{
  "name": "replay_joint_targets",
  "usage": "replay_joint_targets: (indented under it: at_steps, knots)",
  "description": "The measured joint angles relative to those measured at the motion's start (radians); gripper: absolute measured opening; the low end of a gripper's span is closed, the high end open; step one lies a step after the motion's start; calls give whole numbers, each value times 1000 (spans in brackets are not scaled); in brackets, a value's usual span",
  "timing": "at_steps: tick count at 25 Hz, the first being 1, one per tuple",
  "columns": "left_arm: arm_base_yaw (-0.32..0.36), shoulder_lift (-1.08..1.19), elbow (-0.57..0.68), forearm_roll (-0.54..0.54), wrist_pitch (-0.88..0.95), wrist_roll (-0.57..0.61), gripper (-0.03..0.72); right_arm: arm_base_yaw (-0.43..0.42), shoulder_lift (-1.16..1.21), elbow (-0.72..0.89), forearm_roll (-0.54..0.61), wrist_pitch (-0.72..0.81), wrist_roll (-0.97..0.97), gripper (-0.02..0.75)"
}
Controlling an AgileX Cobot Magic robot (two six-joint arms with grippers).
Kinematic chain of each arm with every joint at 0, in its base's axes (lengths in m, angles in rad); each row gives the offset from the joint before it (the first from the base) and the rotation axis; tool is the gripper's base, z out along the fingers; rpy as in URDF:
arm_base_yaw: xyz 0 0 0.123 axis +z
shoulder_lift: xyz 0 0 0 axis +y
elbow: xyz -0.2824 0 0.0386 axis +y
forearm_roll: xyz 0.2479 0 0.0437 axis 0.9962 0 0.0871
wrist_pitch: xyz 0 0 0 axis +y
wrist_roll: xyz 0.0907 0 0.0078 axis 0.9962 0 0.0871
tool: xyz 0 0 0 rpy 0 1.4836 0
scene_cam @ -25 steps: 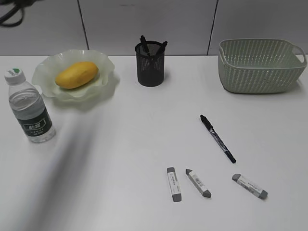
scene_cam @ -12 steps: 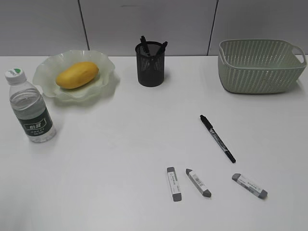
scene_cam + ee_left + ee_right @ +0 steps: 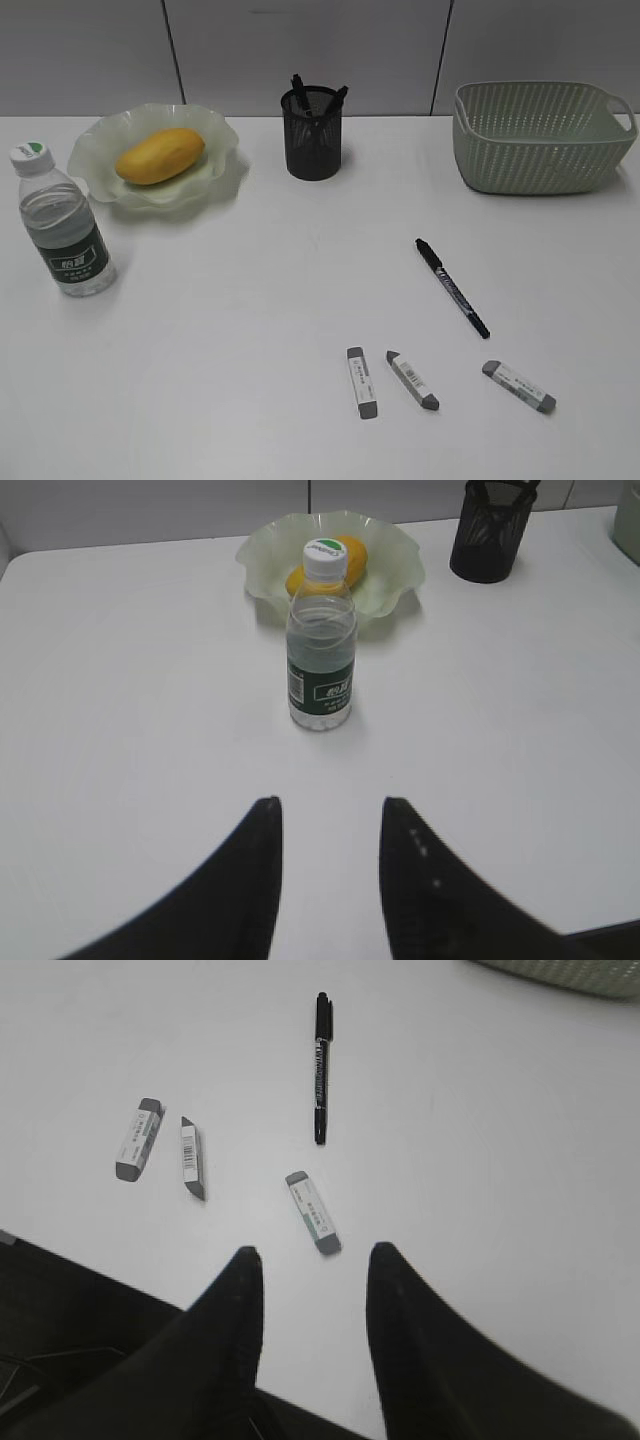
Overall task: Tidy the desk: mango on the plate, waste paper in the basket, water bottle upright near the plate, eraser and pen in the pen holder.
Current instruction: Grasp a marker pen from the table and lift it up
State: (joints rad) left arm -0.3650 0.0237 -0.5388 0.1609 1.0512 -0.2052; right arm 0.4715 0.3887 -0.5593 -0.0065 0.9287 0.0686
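A yellow mango (image 3: 159,155) lies on the pale green plate (image 3: 212,135) at the back left. A water bottle (image 3: 62,223) stands upright in front of the plate; it also shows in the left wrist view (image 3: 321,640). A black mesh pen holder (image 3: 312,132) holds pens. A black pen (image 3: 452,287) and three grey-tipped erasers (image 3: 362,383), (image 3: 412,380), (image 3: 518,387) lie on the table. No waste paper shows. My left gripper (image 3: 330,805) is open and empty, well short of the bottle. My right gripper (image 3: 312,1252) is open and empty, high above the table, well short of the nearest eraser (image 3: 313,1212).
A pale green basket (image 3: 543,135) stands at the back right. The table's near edge runs under my right gripper in the right wrist view. Neither arm shows in the exterior view.
A blurred shadow or arm streak at the left, in front of the bottle, has gone from the exterior view. The objects have not moved.
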Motion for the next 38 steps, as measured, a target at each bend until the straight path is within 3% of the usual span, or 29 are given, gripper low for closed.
replay_joint_targets:
  at_steps: [4,10,15,22,25,28,31,35,38]
  knots:
    - [0,-28,1,-5,5,4,252,0,394,-104,0,-121,0,314]
    - [41,-29,1,-6,5,6,252,-10,1017,-363,7,-166,-1,459]
    - [168,-29,1,-12,5,6,252,-43,1392,-602,7,-197,-17,482]
    - [192,-29,1,-14,5,6,252,-45,1759,-913,-2,-106,-62,482]
    - [192,-29,1,-14,5,6,252,-45,1866,-1015,-10,-37,-79,446]
    - [192,-29,1,-14,5,6,252,-45,1912,-1083,-5,13,-93,354]
    - [192,-29,1,-15,5,6,252,-45,1920,-1099,7,22,-109,130]
    - [192,-29,1,-16,5,6,252,-45,1887,-1089,-6,-112,-115,142]
    - [192,-29,1,-16,5,6,252,-46,1807,-1088,-8,-417,-124,142]
